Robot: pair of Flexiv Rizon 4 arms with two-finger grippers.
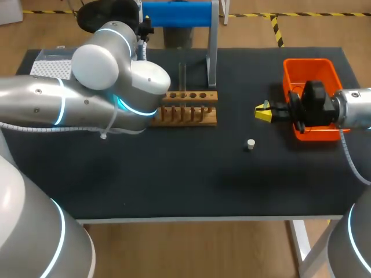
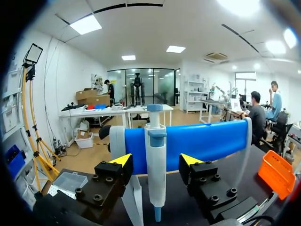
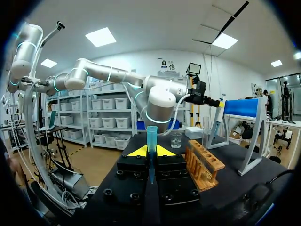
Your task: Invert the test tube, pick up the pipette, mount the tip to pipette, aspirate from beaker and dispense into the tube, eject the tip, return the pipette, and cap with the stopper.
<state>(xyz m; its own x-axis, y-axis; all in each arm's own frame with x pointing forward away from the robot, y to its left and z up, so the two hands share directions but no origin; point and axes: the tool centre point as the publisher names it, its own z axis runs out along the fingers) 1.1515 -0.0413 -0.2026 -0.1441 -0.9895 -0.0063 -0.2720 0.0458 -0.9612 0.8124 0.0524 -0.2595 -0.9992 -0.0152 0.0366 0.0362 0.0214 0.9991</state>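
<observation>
On the dark surface [image 1: 174, 179] I see one blue stand [image 1: 177, 14] at the far edge, one orange bin [image 1: 310, 66] right and one wooden rack [image 1: 188, 107] in the middle. The one pipette [image 2: 155, 160] hangs on the stand between my left fingers [image 2: 121, 161], which are wide apart and not touching it. My right fingers [image 3: 136, 151] clamp one slim blue pipette tip. One white stopper [image 1: 250, 144] lies nearer.

The table [image 1: 174, 185] is black, the bin [image 1: 307, 65] orange, the rack [image 1: 188, 110] brown, the stopper [image 1: 250, 144] white, the pipette [image 2: 155, 155] white and blue, the pipette tip blue.
</observation>
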